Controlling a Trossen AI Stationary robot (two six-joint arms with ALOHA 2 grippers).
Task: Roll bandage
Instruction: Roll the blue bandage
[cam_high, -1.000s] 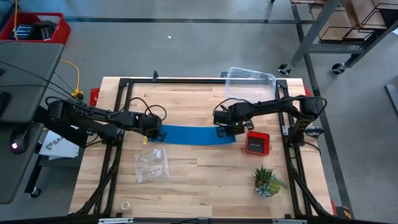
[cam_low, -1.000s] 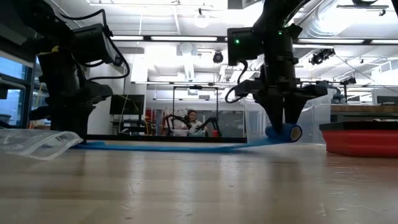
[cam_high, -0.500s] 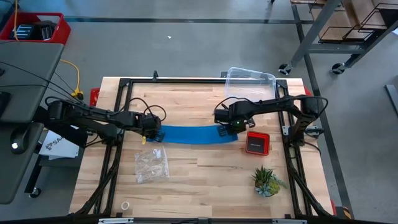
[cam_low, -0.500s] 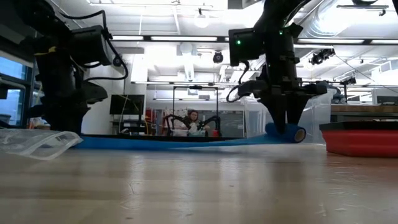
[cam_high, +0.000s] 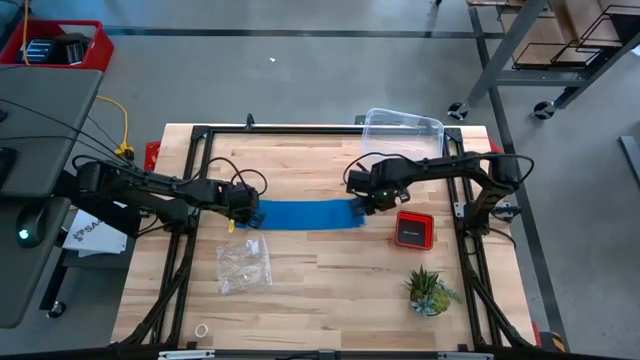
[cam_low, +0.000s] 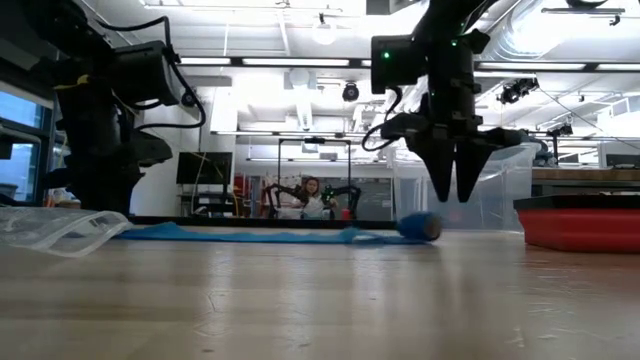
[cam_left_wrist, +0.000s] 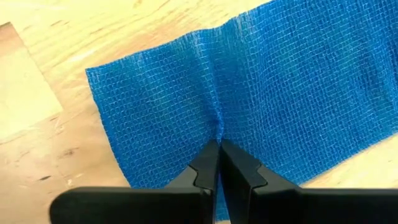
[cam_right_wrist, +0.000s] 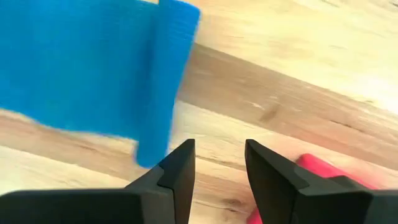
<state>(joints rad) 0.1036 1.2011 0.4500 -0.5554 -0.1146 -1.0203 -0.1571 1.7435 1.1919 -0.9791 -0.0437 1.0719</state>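
Just past my right tool I see a clear box (cam_high: 402, 132) and a red square device (cam_high: 413, 229); a small plant (cam_high: 430, 290) farther out; a crinkled bag (cam_high: 243, 265) near my left tool.

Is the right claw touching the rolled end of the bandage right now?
Apart. The low view shows the right claw open and lifted, with clear space between its tips and the bandage roll on the table.
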